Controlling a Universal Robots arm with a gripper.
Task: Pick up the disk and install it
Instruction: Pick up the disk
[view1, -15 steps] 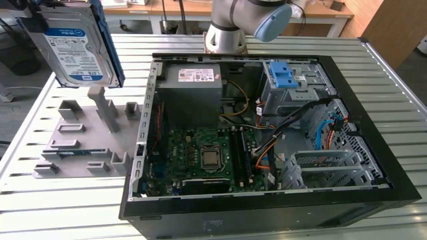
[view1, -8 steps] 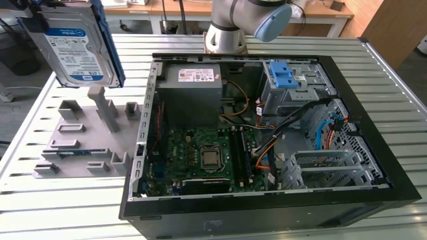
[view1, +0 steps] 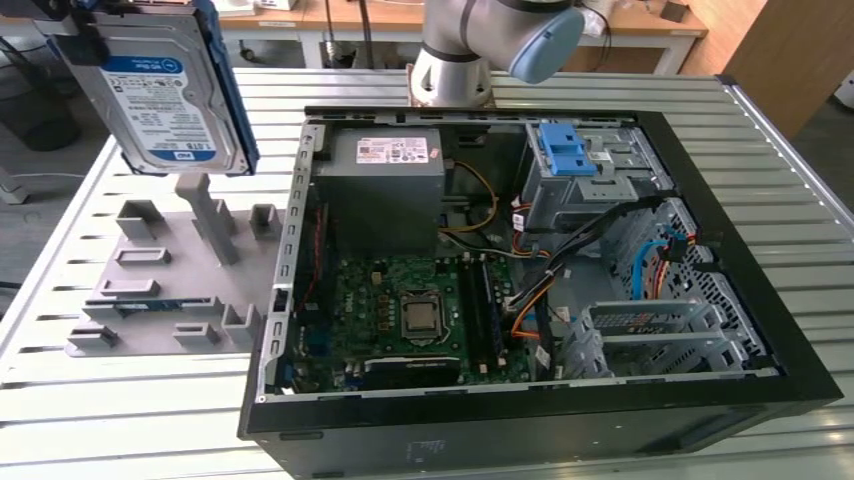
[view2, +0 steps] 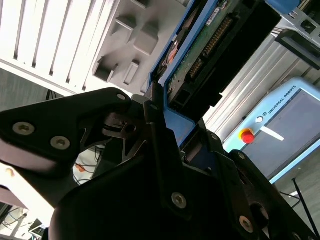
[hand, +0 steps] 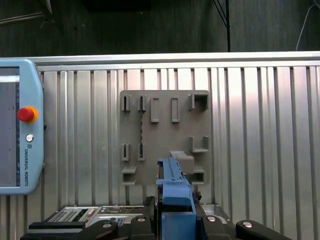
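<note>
The disk (view1: 167, 90), a silver-grey hard drive with a white-and-blue label in a blue carrier, hangs upright in the air at the exterior view's upper left. It is above the grey holder plate (view1: 174, 270) and clear of its posts. In the first wrist view my gripper (hand: 175, 212) is shut on the blue edge of the disk (hand: 175, 182), with the holder plate (hand: 165, 135) far below. The second wrist view shows the black fingers (view2: 155, 120) clamping the disk (view2: 200, 47), whose green circuit board faces the camera.
The open computer case (view1: 747, 250) lies on the slatted metal table at the exterior view's right. Inside are a motherboard (view1: 414, 310), a grey power supply (view1: 387, 190) and a drive bay with blue latch tabs (view1: 567, 155). The arm's base (view1: 454, 60) stands behind it. A teach pendant (hand: 15, 125) lies beside the holder plate.
</note>
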